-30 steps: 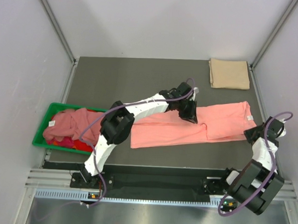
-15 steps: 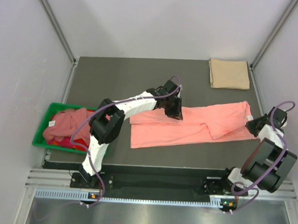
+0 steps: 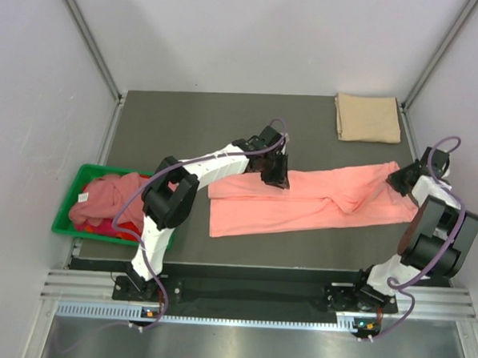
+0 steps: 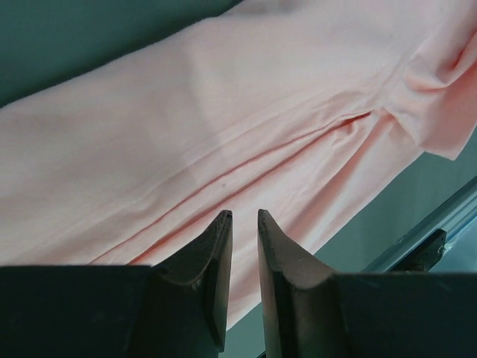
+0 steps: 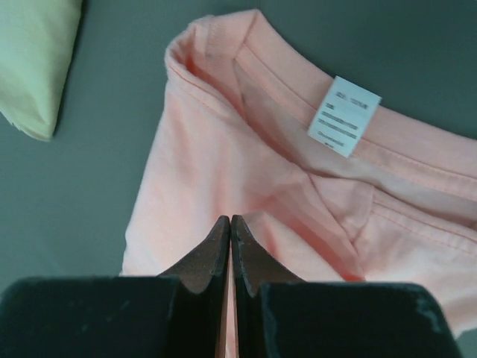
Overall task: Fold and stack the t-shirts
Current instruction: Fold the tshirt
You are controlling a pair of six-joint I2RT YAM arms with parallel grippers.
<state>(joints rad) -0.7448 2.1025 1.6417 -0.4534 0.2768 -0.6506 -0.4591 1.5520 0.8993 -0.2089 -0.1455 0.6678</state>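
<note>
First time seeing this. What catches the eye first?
A long salmon-pink t-shirt lies stretched across the table, the left tool over its middle, the right tool by its collar. A folded tan t-shirt sits far right; a green bin of pink cloth sits left.

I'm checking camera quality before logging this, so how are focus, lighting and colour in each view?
Top external: evenly lit, sharp, only soft shadows on the table. Left wrist: salmon-pink shirt looks pale but crisp, left gripper dark in front. Right wrist: tag print too soft to read, tan shirt tinted yellow-green, right gripper dark.
</note>
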